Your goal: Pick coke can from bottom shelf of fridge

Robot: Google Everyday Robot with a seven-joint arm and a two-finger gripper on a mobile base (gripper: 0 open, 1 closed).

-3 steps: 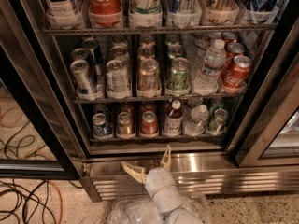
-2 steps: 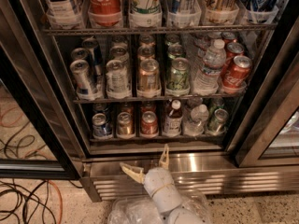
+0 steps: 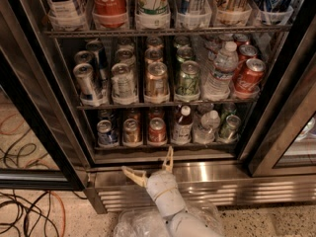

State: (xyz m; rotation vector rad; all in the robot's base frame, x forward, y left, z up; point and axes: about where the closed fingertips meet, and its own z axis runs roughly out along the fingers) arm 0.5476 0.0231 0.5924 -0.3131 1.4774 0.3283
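Note:
The coke can (image 3: 157, 131) is a small red can with a silver top, standing in the third lane of the fridge's bottom shelf (image 3: 163, 145). The fridge (image 3: 163, 83) has black door frames, wire racks and a shiny steel vented base. My gripper (image 3: 150, 167) is low, just in front of the steel base and right below the coke can. Its two tan fingers (image 3: 169, 159) are spread wide apart and hold nothing.
On the bottom shelf a blue can (image 3: 105, 133) and a brown can (image 3: 131, 131) stand left of the coke can, and bottles (image 3: 182, 125) stand right of it. Red cans (image 3: 248, 76) stand on the rack above. Cables (image 3: 29, 211) lie on the floor at left.

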